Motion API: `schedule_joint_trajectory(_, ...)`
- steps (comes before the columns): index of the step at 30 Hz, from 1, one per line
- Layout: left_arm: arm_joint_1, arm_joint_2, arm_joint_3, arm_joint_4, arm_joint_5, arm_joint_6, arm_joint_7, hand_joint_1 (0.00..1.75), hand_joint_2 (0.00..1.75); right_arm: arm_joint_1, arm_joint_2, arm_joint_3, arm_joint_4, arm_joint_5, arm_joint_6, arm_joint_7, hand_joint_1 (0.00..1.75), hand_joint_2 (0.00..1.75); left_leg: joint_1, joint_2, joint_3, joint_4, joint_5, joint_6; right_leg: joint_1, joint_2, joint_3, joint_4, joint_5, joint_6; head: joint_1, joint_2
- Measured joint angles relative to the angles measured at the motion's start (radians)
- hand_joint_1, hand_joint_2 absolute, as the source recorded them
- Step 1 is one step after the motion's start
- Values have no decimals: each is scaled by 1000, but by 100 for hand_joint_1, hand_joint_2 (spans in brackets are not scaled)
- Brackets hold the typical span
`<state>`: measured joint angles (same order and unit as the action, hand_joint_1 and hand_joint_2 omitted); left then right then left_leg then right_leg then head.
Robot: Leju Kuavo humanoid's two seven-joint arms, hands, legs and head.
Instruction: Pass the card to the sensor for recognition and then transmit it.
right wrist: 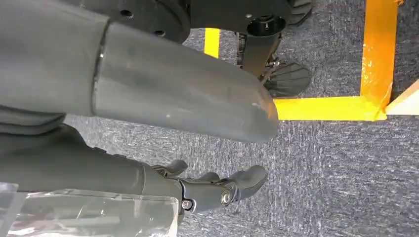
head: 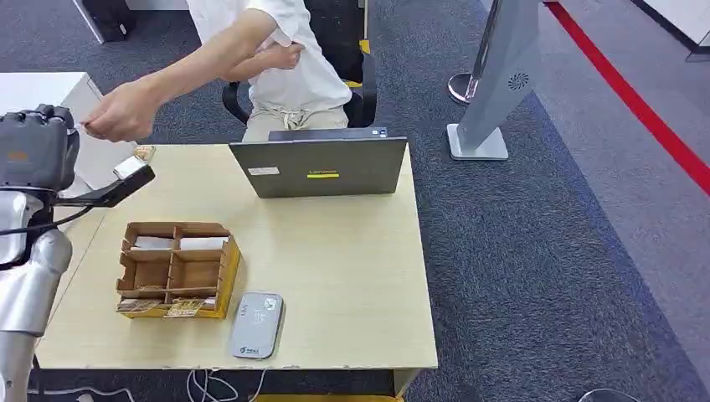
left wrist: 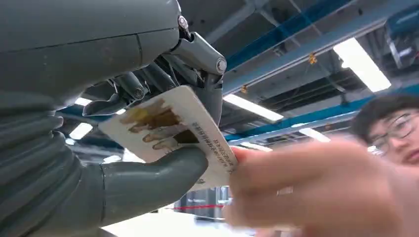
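Grey carpet runs all around a pale wooden desk (head: 352,276), and the action is at the upper left of the head view. In the left wrist view the card (left wrist: 170,131) sits pinched between the left hand's (left wrist: 148,123) thick thumb and darker fingers, printed face showing, while a person's hand (left wrist: 316,192), blurred, closes on its free edge. From above, the left hand (head: 35,146) is raised at the far left edge, with the person's hand (head: 121,113) reaching across to meet it just beyond the desk's far left corner.

By the look of it this is the handover itself: both parties have hold of the card, so the pass is underway but the release is not yet made. Whether the sensor step went through cannot be read from here; the grey card reader (head: 257,325) lies at the desk's near edge, lower centre, well apart from the card.

Beside the reader sits the cardboard divider box (head: 176,268), with a closed-backed laptop (head: 320,167) at upper centre.

Down low, the right hand (right wrist: 217,190) hangs over the carpet, fingers loosely curled, holding nothing.
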<state>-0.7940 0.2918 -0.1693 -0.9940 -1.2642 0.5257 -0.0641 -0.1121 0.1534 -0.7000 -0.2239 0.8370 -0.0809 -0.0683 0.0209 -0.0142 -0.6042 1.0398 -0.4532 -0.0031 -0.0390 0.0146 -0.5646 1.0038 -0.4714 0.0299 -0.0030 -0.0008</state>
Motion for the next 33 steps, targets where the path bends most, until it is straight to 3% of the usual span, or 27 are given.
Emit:
schedule_joint_trajectory(4, -92, -1, -9, 104, -14, -15, 8, 175, 175, -2, 0, 4, 0, -2, 4, 0, 0, 0, 0, 2, -1, 0, 0, 0, 0, 2, -1, 0, 1, 0, 1, 0)
schedule_joint_trajectory(10, -135, -7, -23, 171, -18, -15, 10, 175, 175, -2, 0, 5, 1, -4, 5, 0, 0, 0, 0, 7, -2, 0, 0, 0, 0, 8, -4, 0, 2, 0, 1, 0)
schedule_joint_trajectory(11, -139, -8, -25, 177, -19, -17, 10, 0, 175, -2, 0, 5, 1, -6, 5, 0, 0, 0, 0, 8, -3, 0, 0, 0, 0, 9, -5, 0, 2, 0, 1, 0)
schedule_joint_trajectory(26, -150, -19, -44, 173, 24, -41, 14, 0, 175, 0, 0, 5, 2, -13, -1, -6, 0, 0, 0, 8, -3, 0, 1, 1, 0, 9, -5, 0, 3, 1, 1, 0)
schedule_joint_trajectory(33, -14, -17, -44, -3, 92, -60, 16, 0, 175, 10, 0, 2, 3, -44, -12, -20, 0, 0, -1, 8, -3, 0, 1, 1, -1, 9, -5, 0, 3, 1, 1, 0)
